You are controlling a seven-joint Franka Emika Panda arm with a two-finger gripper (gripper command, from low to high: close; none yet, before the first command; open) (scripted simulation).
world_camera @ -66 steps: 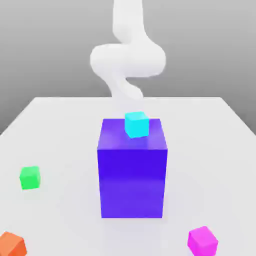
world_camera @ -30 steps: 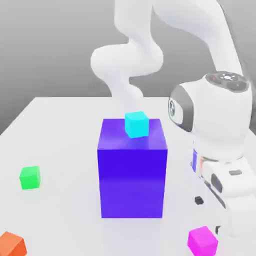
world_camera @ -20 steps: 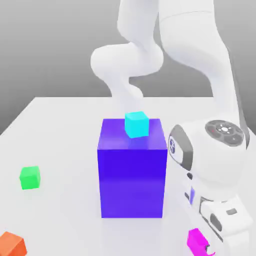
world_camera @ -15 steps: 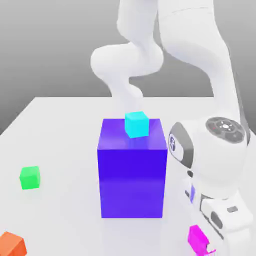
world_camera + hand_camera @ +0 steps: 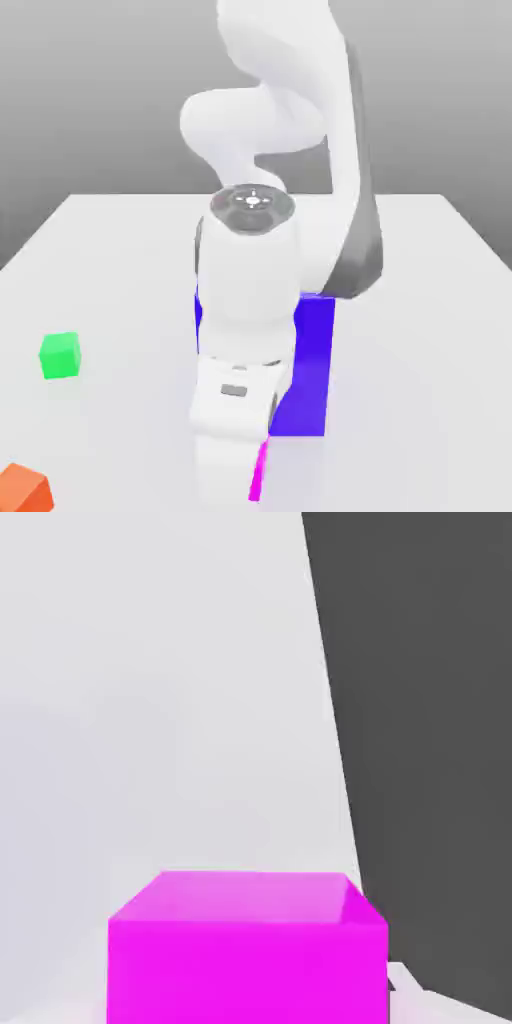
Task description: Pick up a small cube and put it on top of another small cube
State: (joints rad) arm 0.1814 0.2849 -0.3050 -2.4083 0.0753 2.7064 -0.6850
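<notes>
- Now carrying, apparently: pink cube (image 5: 247, 947) close under the hand camera, likely between the fingers, though grip unconfirmed.
- Heading toward green cube (image 5: 59, 355), at nine o'clock of blue block (image 5: 310, 370), for stacking.

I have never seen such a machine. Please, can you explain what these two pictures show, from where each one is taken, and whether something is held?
The big white shape is a robot arm in a computer simulation. The exterior view comes from a camera standing apart that looks over a pale table. The hand view comes from a camera mounted at the arm's end.

On the table stand a tall blue-violet block, partly hidden behind the arm, a small green cube at the exterior view's left, and an orange cube at the lower left corner.

A small pink cube sits right before the hand camera, so the arm probably carries it, but the grip itself is hidden.
</notes>
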